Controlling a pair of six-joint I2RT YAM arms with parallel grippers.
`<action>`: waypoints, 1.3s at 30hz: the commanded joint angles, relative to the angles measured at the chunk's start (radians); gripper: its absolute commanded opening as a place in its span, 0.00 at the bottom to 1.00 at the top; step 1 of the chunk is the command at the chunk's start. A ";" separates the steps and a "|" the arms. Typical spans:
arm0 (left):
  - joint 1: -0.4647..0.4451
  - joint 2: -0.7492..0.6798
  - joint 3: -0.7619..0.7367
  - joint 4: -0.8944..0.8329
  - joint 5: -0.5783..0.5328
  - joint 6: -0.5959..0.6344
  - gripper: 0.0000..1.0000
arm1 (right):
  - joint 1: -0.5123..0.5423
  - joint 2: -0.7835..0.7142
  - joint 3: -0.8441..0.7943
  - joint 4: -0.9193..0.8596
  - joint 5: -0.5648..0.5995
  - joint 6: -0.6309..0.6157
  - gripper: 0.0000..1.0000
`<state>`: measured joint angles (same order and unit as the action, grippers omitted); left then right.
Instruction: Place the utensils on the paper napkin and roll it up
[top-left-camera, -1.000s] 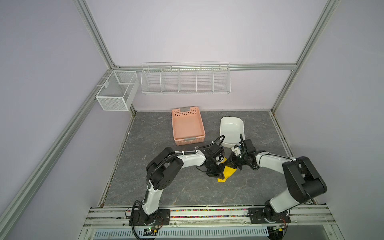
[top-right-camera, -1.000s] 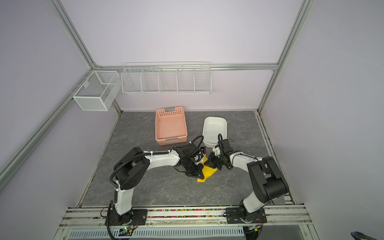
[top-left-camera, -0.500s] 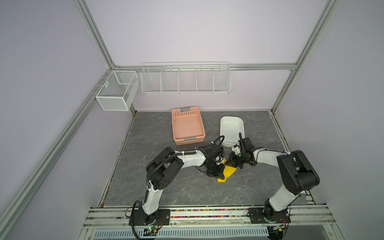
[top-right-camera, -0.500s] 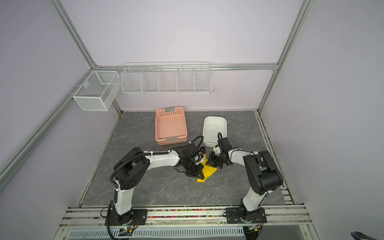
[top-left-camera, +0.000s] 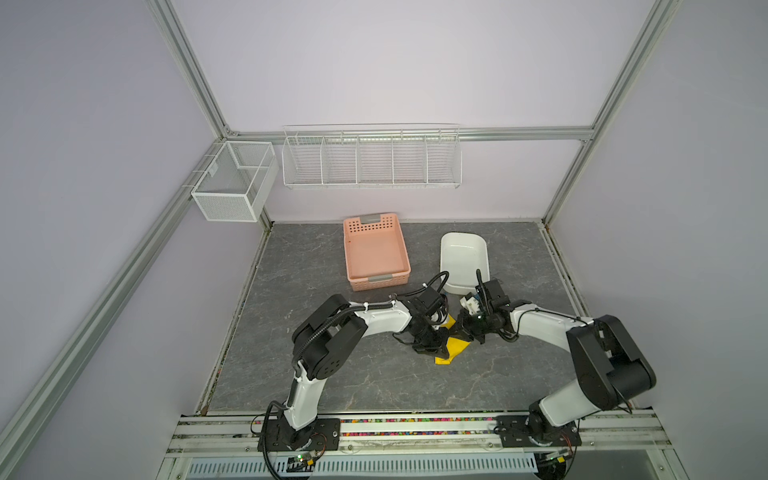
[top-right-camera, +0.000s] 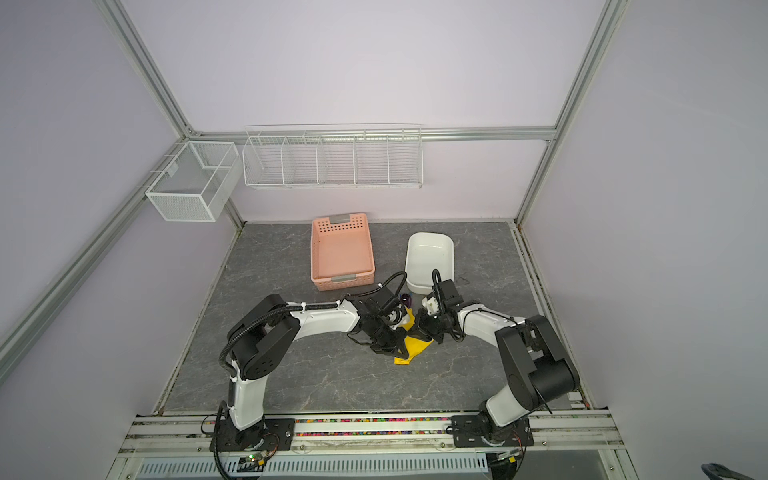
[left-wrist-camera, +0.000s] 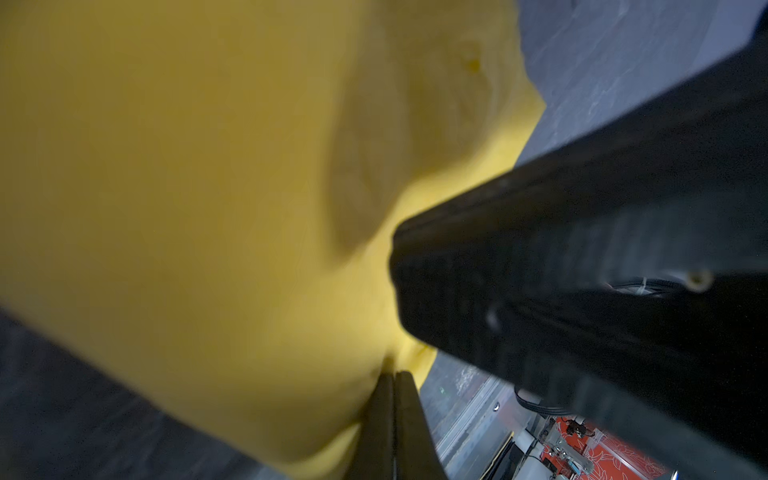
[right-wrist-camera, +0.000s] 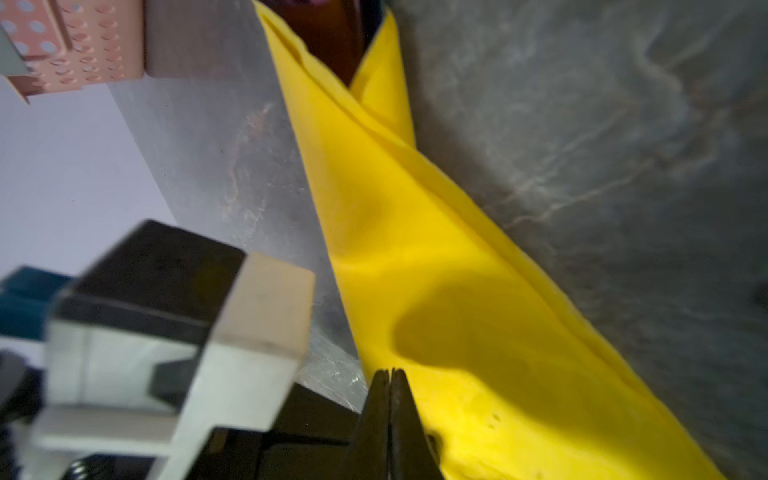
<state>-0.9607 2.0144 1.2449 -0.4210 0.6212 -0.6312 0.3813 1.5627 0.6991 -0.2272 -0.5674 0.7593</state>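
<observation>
Grey marbled worktop (top-left-camera: 332, 374) inside a lilac-walled cell, wire racks on the back wall. Item: pink basket (top-left-camera: 378, 282), rear of the worktop, nothing visible in it. Item: white tub (top-left-camera: 462, 259), beside the basket. Item: paper napkin (top-right-camera: 412, 348), yellow, at mid-worktop between the two arms, already folded over into a loose, creased roll. Item: utensils (top-right-camera: 405, 297), wrapped inside the napkin, with one glossy purple head poking out of the end nearest the tub and the rest hidden. Item: left gripper (left-wrist-camera: 392, 376), jaws fully together, tips pressed against the napkin's side; whether a ply is pinched cannot be told. Item: right gripper (right-wrist-camera: 390, 374), jaws likewise closed, tips at the napkin's edge, hold equally unclear. Step in hand, by judgement: rolling, well advanced, utensils already placed. Next move calls for turning the bundle over its loose flap evenly from both sides, so the thin paper neither tears nor springs open and nothing slides out. Change from earlier frames: napkin, basket and tub unmoved; both grippers stay at the roll; only the right arm, gripper included, has shifted slightly.
</observation>
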 joint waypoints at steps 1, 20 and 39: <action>-0.003 0.033 -0.030 -0.050 -0.041 0.005 0.00 | 0.004 0.033 -0.031 0.034 0.003 0.016 0.06; 0.084 -0.181 0.017 -0.045 -0.132 -0.032 0.10 | 0.004 0.089 -0.049 -0.029 0.063 -0.050 0.07; 0.203 -0.053 -0.108 0.286 -0.018 -0.134 0.37 | 0.004 0.084 -0.046 -0.031 0.055 -0.047 0.07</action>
<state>-0.7609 1.9327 1.1519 -0.2111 0.5655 -0.7383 0.3820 1.6238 0.6792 -0.1787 -0.5957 0.7246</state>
